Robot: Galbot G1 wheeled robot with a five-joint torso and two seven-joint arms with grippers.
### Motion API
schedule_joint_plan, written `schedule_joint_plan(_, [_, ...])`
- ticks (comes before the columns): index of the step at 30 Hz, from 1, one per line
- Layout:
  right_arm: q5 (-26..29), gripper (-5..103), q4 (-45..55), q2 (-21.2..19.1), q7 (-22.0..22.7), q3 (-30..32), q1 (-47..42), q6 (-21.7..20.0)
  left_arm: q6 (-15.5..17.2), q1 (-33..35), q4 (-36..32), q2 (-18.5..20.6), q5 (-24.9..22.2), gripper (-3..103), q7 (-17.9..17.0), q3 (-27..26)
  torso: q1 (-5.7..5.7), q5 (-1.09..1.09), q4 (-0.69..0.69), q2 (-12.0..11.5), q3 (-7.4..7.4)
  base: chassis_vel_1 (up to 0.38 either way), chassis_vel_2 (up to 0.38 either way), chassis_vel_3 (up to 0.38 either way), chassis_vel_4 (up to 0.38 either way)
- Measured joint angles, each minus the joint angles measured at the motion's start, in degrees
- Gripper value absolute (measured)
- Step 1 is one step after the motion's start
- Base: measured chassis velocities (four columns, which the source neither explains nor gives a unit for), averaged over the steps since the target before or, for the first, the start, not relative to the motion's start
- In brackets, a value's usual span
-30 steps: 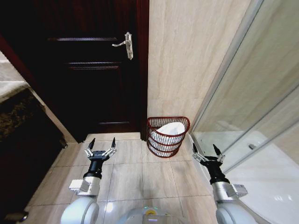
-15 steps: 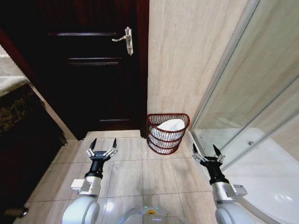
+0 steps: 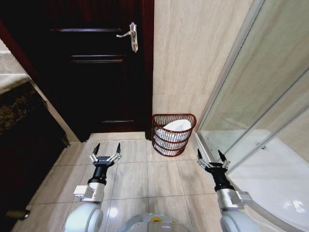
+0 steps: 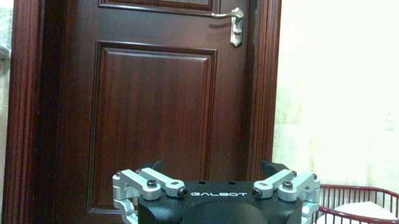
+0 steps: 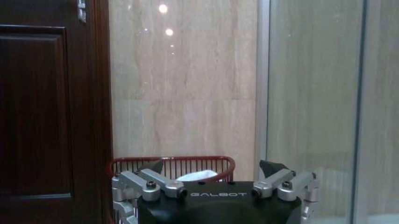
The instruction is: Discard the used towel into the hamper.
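Observation:
The hamper (image 3: 173, 134), a small dark red ribbed basket, stands on the tile floor against the beige wall, between the door and the shower glass. A white towel (image 3: 175, 128) lies inside it, bulging up to the rim. The hamper's rim (image 5: 173, 161) and the towel (image 5: 195, 175) also show in the right wrist view, and its rim (image 4: 358, 191) in the left wrist view. My left gripper (image 3: 106, 150) is open and empty, held low to the hamper's near left. On the near right my right gripper (image 3: 210, 157) is open and empty too.
A dark wooden door (image 3: 96, 72) with a metal lever handle (image 3: 130, 36) is shut at the back left. A glass shower partition (image 3: 260, 106) runs along the right. A dark counter (image 3: 19, 121) stands at the left. Beige floor tiles (image 3: 154, 179) lie between the arms.
The whole picture has shifted, so the camera moved: the hamper now sits a little farther off and the door handle higher. Both grippers stay open and empty in the same pose.

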Motion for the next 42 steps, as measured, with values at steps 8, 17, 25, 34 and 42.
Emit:
schedule_joint_plan(8, [0.3,100,-1.1,0.1,0.0,-0.1,0.3,1.1,0.4,-0.4,0.1,0.1,1.4,100,-0.5,0.6,-0.28,0.00,0.00,-1.6,-1.36,0.035,-0.043,-0.032,0.036])
schedule_joint_plan(17, [1.1,100,-1.7,0.1,0.2,-0.2,0.9,1.2,1.1,-0.8,0.1,0.0,2.0,100,-1.6,1.5,-0.48,0.00,0.00,-2.1,-1.62,-0.023,-0.012,-0.010,-0.027])
schedule_joint_plan(25, [1.9,100,-2.6,-0.3,0.2,0.0,1.0,1.8,1.7,-1.2,0.1,0.0,2.8,100,-1.9,3.0,-0.64,0.00,0.00,-2.7,-2.09,-0.069,-0.061,-0.062,-0.068])
schedule_joint_plan(34, [3.2,100,-2.8,-0.9,0.4,0.9,0.7,1.7,2.4,-1.9,0.1,0.0,3.1,100,-1.9,3.8,-0.65,-0.01,0.00,-3.0,-2.34,-0.104,-0.107,-0.093,-0.087])
schedule_joint_plan(42, [3.2,100,-3.0,-1.2,1.3,0.6,0.9,1.1,2.4,-1.7,0.3,-0.3,3.3,100,-2.0,3.6,-0.71,0.00,0.00,-3.4,-2.62,-0.131,-0.136,-0.137,-0.110])
